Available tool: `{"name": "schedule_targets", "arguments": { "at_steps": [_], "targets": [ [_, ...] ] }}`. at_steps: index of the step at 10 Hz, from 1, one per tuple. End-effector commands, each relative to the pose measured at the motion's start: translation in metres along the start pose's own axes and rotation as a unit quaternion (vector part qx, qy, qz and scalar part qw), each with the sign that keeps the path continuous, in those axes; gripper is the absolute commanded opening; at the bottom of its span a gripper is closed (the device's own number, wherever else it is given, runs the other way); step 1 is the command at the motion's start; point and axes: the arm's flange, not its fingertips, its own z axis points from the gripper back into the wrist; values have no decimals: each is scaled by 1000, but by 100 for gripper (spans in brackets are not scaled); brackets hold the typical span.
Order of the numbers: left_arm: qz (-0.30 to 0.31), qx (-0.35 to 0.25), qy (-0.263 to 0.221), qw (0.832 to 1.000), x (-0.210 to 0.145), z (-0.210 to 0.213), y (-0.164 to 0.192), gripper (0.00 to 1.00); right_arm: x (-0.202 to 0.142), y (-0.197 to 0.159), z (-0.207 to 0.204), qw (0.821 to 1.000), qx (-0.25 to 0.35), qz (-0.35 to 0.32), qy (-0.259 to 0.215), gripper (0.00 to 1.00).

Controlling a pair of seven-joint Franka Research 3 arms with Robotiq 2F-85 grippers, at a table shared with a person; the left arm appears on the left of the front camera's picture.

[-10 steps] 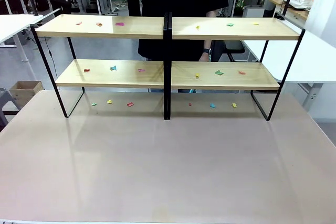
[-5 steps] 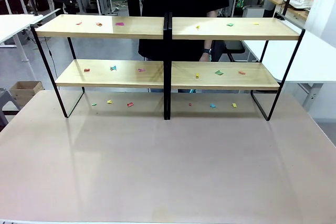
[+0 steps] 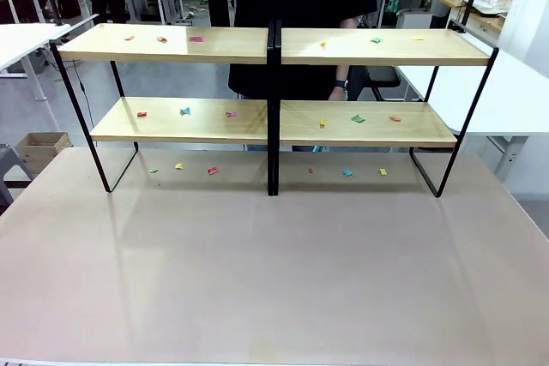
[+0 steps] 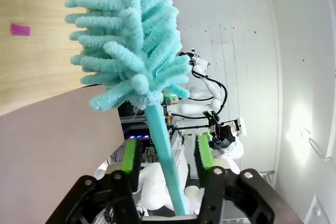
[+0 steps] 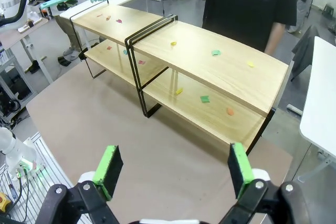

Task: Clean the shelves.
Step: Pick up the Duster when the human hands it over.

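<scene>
Light-wood shelves (image 3: 171, 45) stand across the far half of the bench (image 3: 274, 280), and nothing on them looks cleaned yet. Coloured scraps (image 3: 196, 39) dot all four boards, and more lie on the bench beneath the rack. The job seems to be at its very start, with the tool not yet in hand. A teal duster (image 4: 131, 40) hangs above the upper left board. The left gripper (image 4: 167, 148) has its fingers on either side of the thin handle, still closing and not yet clenched on it, and the wrist view shows a clear gap around it. The person (image 5: 247, 3) behind the shelves reaches toward the duster's fluffy end, but the picture's top edge cuts off whether a hand holds it. The right gripper (image 5: 174, 156) hovers over the near bench with fingers spread wide and nothing between them. All the sweeping is left to do. In the front view the left arm is mostly lost in dark clutter at the top left corner.
</scene>
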Motion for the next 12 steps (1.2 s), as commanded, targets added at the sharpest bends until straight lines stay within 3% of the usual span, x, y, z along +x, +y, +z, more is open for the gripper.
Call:
{"name": "schedule_targets", "arguments": {
  "at_steps": [1, 2, 3, 8, 10, 12],
  "targets": [
    [-5, -5, -15, 1000, -2, 0, -5, 13, 0, 0, -1, 1000, 1, 0, -1, 100],
    [-8, -1, -17, 1000, -2, 0, -5, 3, 0, 0, -1, 1000, 1, 0, -1, 100],
    [-9, -1, -17, 1000, -2, 0, -6, 0, 0, 0, -1, 1000, 1, 0, -1, 100],
    [-32, -17, -1, 999, -12, 10, -15, 0, 0, 0, -1, 1000, 1, 0, -1, 100],
    [-160, -1, 69, 985, -52, 64, -58, 0, 0, 0, -1, 1000, 1, 0, -1, 100],
    [-266, 37, 88, 959, -96, 136, -83, 0, 0, 0, -1, 1000, 1, 0, -1, 100]
  ]
}}
